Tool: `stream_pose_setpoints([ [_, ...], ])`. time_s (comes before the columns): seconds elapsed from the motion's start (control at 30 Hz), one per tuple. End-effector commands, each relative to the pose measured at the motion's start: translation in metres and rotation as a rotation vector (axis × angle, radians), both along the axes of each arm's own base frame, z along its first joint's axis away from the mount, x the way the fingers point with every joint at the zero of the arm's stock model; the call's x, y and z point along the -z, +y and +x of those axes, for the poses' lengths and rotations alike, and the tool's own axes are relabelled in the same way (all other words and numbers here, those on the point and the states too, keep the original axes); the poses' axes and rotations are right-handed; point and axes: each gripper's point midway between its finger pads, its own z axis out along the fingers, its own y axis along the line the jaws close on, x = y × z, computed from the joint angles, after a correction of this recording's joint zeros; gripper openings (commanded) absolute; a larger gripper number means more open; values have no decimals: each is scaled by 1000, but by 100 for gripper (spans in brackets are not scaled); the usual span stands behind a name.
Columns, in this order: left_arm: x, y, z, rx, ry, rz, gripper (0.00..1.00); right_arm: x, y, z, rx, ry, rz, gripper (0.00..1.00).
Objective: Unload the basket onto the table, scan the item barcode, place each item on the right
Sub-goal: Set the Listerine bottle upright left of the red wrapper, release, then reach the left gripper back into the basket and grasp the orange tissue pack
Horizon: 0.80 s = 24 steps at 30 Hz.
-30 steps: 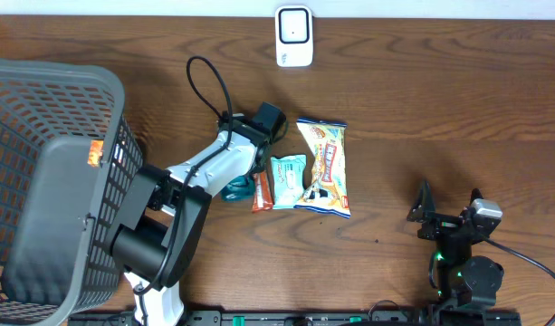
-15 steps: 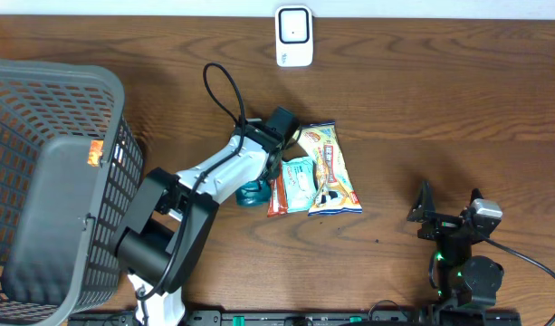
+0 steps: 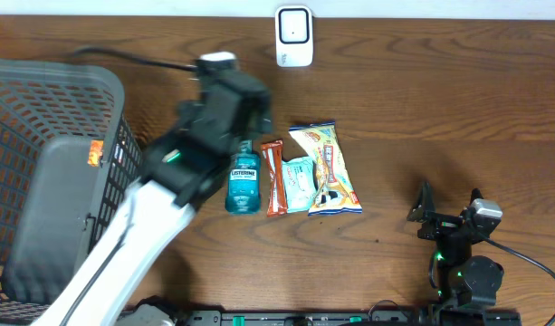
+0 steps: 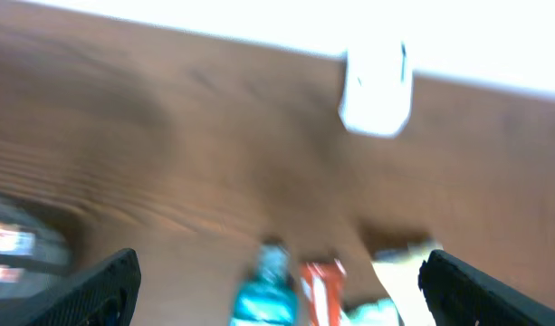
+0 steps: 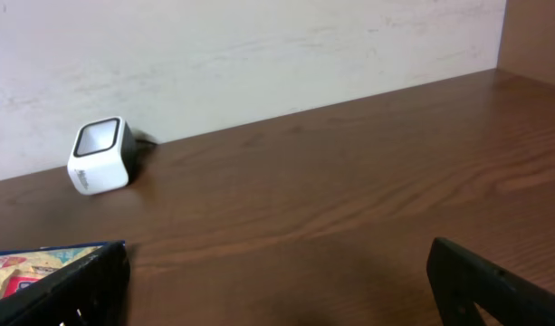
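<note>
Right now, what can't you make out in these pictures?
1. Left wrist view: motion blur smears the bottle and bar, so no label can be read.
2. Overhead: no barcode shows on the bottle, bar or bag; the print is too small.
3. Overhead: the bottle's cap is hidden under the blurred left arm.
4. Right wrist view: the bag is cut off by the bottom edge and a finger.
</note>
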Motion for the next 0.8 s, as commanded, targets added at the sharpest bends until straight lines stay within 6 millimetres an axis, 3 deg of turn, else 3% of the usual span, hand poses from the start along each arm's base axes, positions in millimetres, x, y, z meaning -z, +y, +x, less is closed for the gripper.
stream_pose_setpoints([
  [0.0, -47, 78, -14, -244, -145, 101, 98, 1, -4, -1, 18, 1, -15, 99],
  [0.13, -66, 157, -48, -503, -186, 47, 98, 1, -4, -1, 18, 1, -15, 99],
  [0.2, -64, 197, -69, -663, -178, 2, 98, 1, -4, -1, 18, 1, -15, 99],
  [0.3, -48, 237, -88, -784, -111, -62, 98, 1, -4, -1, 18, 1, -15, 99],
  [0.43, -14, 268, -91, -849, 4, -213, 98, 1, -4, -1, 18, 1, -15, 99],
  [0.57, 29, 282, -80, -845, 131, -401, 100, 1, -4, -1, 18, 1, -15, 99],
  [0.77, 101, 295, -65, -877, 351, -501, 96, 1, -4, -1, 18, 1, -15, 99],
])
